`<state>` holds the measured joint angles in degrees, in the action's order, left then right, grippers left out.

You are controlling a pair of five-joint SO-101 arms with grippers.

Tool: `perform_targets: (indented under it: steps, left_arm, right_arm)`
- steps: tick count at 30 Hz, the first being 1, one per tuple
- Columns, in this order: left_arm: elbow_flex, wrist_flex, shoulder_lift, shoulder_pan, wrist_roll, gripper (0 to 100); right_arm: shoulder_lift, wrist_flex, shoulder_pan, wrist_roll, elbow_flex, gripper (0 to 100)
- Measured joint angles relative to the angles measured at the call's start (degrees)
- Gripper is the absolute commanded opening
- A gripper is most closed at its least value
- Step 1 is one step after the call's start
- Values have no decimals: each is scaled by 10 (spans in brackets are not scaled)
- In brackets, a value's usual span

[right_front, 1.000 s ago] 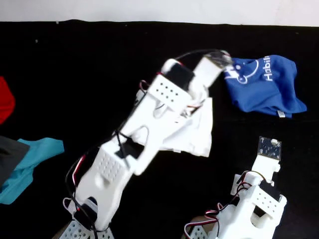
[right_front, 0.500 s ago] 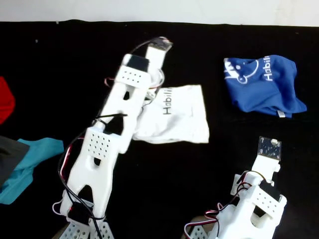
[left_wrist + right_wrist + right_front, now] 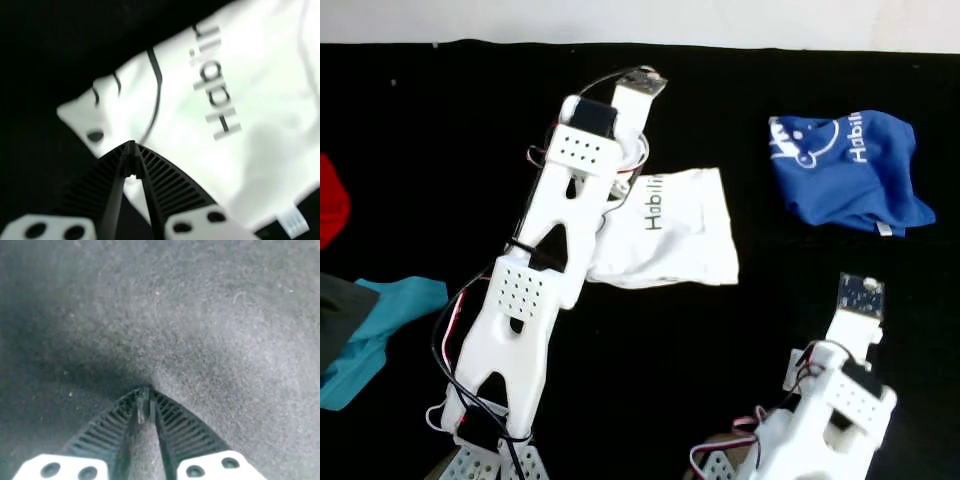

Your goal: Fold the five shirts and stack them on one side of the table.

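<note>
The left end effector (image 3: 131, 146) is pinched shut, tips together, right at the far left corner of the white shirt (image 3: 675, 228). That shirt lies folded into a rough rectangle in the middle of the desk (image 3: 440, 100). (Whether any cloth is caught between the tips I cannot tell; the left wrist view has just a sliver of white there.) The right end effector (image 3: 145, 392) is also closed, with nothing in it, low over bare black desk at the near right.

The blue shirt (image 3: 850, 170) sits loosely bunched at the far right, well apart from the white one. At the left edge lie the teal shirt (image 3: 390, 310), a dark grey shirt (image 3: 335, 305) touching it, and farther back a red shirt (image 3: 328, 205), all crumpled.

The main risk is to the fold already made. If the tips do hold only the top layer, any lift or pull would likely peel that layer open. If they hold nothing, a sideways push with closed tips would probably ruck the corner up rather than move the shirt. Dragging by one corner is risky too, because the desk's cloth surface looks grippy. The lower layer could lag behind, so the rectangle ends up skewed. The left arm (image 3: 550, 260) also lies across the shirt's left part, and a low sweep could snag the edge. Setting it on the lumpy blue shirt would probably give a lopsided stack.
</note>
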<state>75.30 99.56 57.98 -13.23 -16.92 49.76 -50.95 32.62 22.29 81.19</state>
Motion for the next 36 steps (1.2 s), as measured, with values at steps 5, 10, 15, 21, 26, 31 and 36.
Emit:
perform_targets:
  steps: [5,10,15,21,26,31,36]
  left_arm:
    - [-17,15,-35,19,52,10]
    - [-200,18,-185,17,60,10]
    - [-452,-10,-394,35,61,10]
    - [-777,-155,-612,113,32,10]
    - [-1025,-302,-696,219,-18,10]
    - [-1161,-424,-709,311,-25,10]
    - [-1253,-521,-709,331,-25,10]
  right_arm:
    - [-1,-107,-50,0,-134,46]
    - [-1,-171,-127,0,-258,87]
    - [-31,-200,-185,-55,-353,87]
    - [-170,-258,-266,-113,-499,91]
    - [-310,-319,-321,-155,-650,149]
    - [-440,-367,-372,-193,-784,305]
    - [-553,-373,-427,-246,-876,305]
